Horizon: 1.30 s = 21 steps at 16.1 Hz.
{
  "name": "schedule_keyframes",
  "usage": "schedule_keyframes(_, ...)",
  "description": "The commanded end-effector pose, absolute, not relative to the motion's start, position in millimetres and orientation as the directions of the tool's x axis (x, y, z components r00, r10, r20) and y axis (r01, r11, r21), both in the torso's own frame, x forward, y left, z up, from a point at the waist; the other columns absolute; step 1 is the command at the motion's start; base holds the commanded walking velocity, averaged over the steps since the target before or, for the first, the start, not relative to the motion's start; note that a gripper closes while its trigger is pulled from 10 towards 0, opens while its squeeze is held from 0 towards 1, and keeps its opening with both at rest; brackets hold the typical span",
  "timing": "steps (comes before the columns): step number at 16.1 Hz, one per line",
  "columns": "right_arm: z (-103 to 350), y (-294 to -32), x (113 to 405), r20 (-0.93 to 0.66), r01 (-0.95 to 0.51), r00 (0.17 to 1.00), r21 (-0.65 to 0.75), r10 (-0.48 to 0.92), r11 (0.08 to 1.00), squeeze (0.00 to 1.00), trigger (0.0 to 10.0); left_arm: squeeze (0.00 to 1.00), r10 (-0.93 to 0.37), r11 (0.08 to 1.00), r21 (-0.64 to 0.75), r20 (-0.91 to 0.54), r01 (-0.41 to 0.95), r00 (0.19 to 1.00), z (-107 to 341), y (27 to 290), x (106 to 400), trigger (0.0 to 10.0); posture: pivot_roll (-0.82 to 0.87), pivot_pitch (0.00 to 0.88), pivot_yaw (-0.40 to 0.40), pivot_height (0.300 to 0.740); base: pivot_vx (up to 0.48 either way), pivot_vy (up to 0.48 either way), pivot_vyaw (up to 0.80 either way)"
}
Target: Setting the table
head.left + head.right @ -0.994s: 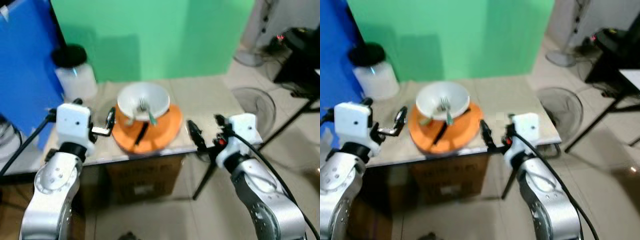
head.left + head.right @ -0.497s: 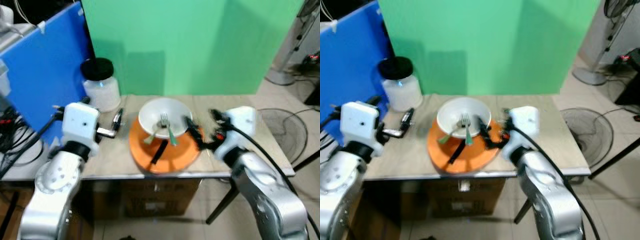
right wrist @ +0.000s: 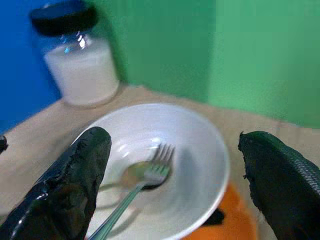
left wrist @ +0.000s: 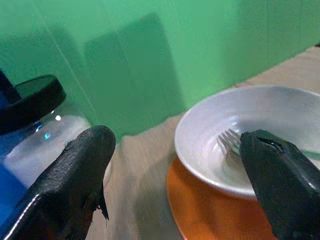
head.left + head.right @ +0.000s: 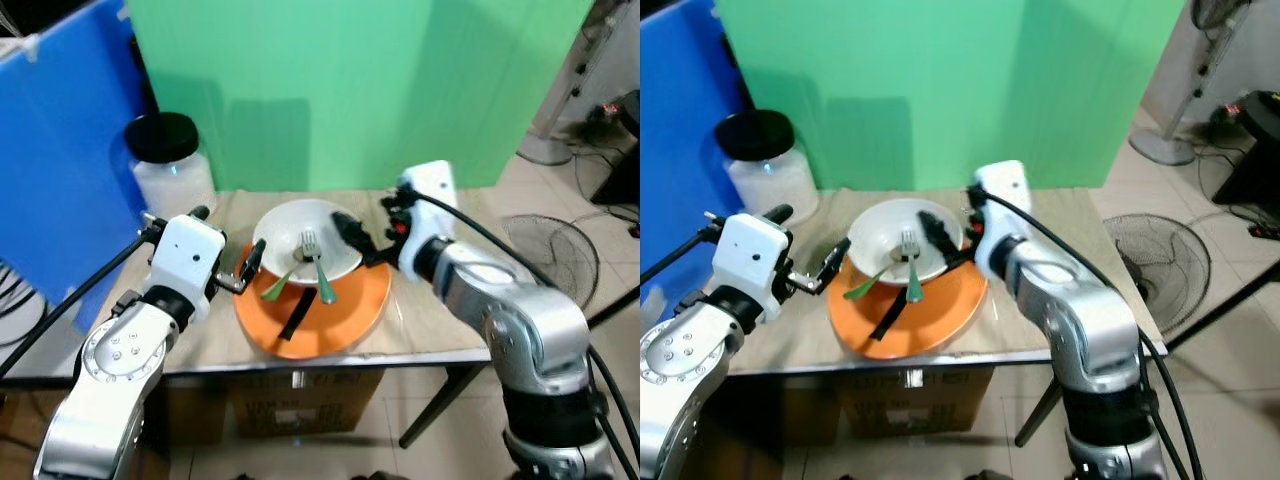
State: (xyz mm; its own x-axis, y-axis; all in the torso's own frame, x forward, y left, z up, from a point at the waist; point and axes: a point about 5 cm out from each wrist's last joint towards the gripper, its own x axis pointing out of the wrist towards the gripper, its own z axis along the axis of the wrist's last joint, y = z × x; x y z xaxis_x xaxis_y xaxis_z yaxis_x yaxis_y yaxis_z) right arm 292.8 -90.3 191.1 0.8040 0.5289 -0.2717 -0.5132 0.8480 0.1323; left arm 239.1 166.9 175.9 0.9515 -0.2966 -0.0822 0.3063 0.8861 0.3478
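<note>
We've got the white bowl (image 5: 305,240) sitting on the orange plate (image 5: 345,318) on the surface (image 5: 430,325), fork (image 3: 137,187) and spoon (image 5: 283,283) inside. Our right gripper (image 5: 350,232) hovers over the bowl's rim, fingers spread, holding nothing. Left gripper (image 5: 252,262) sits beside the plate, fingers also apart. Jar (image 5: 170,165) behind.

The white bowl (image 5: 305,240) covers the back of the orange plate (image 5: 330,315) and hides the middle of the black utensil (image 5: 296,314) lying on it. The right gripper (image 5: 350,233) overlaps the bowl's rim. The jar (image 4: 30,130) is cut by the left wrist view's edge.
</note>
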Motion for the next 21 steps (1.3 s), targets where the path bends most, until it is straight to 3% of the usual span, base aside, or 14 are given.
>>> schedule_keyframes(1,186.8,-90.1,295.5,-0.329,-0.517,0.774,0.164,0.541,0.840,0.00,10.0,0.00,-0.309,0.879,0.346,-0.107,0.327,0.945,174.2,167.3,238.6,10.0,0.08,0.028,-0.029,0.740,0.000,0.000,0.00)
schedule_keyframes(7,194.1,-56.5,314.4,-0.501,-0.587,0.573,0.302,0.649,0.751,0.00,10.0,0.00,-0.432,0.820,0.323,-0.192,0.473,0.881,175.3,165.6,236.5,10.0,0.07,0.028,-0.028,0.740,0.000,0.000,0.00)
schedule_keyframes(11,185.6,-45.7,322.7,-0.615,-0.593,0.545,0.199,0.570,0.781,0.00,10.0,0.00,-0.484,0.790,0.300,-0.230,0.535,0.844,174.1,162.7,230.8,10.0,0.07,0.030,-0.031,0.740,0.000,0.000,0.00)
schedule_keyframes(12,184.3,-45.5,326.4,-0.631,-0.573,0.559,0.175,0.539,0.800,0.00,5.1,0.00,-0.488,0.789,0.298,-0.230,0.538,0.842,174.4,162.2,230.5,10.0,0.08,0.031,-0.032,0.740,0.000,0.000,0.00)
schedule_keyframes(13,184.4,-45.2,328.7,-0.636,-0.566,0.562,0.169,0.528,0.807,0.00,1.8,0.00,-0.489,0.788,0.297,-0.230,0.539,0.842,174.8,162.5,230.4,10.0,0.08,0.032,-0.032,0.740,0.000,0.000,0.00)
schedule_keyframes(14,184.3,-45.2,330.0,-0.641,-0.566,0.567,0.152,0.517,0.810,0.00,0.7,0.00,-0.489,0.788,0.297,-0.231,0.540,0.841,174.9,162.7,230.3,10.0,0.07,0.033,-0.031,0.740,0.000,0.000,0.00)
schedule_keyframes(15,183.9,-44.0,332.7,-0.657,-0.578,0.564,0.119,0.500,0.808,0.00,0.0,0.00,-0.493,0.785,0.296,-0.235,0.545,0.838,175.3,162.9,230.4,10.0,0.07,0.033,-0.029,0.740,0.000,0.000,0.00)
schedule_keyframes(21,177.1,-37.2,336.3,-0.710,-0.618,0.490,0.127,0.506,0.776,0.00,0.0,0.00,-0.500,0.780,0.297,-0.234,0.551,0.834,176.9,162.3,230.2,10.0,0.07,0.037,-0.032,0.740,0.000,0.000,0.00)
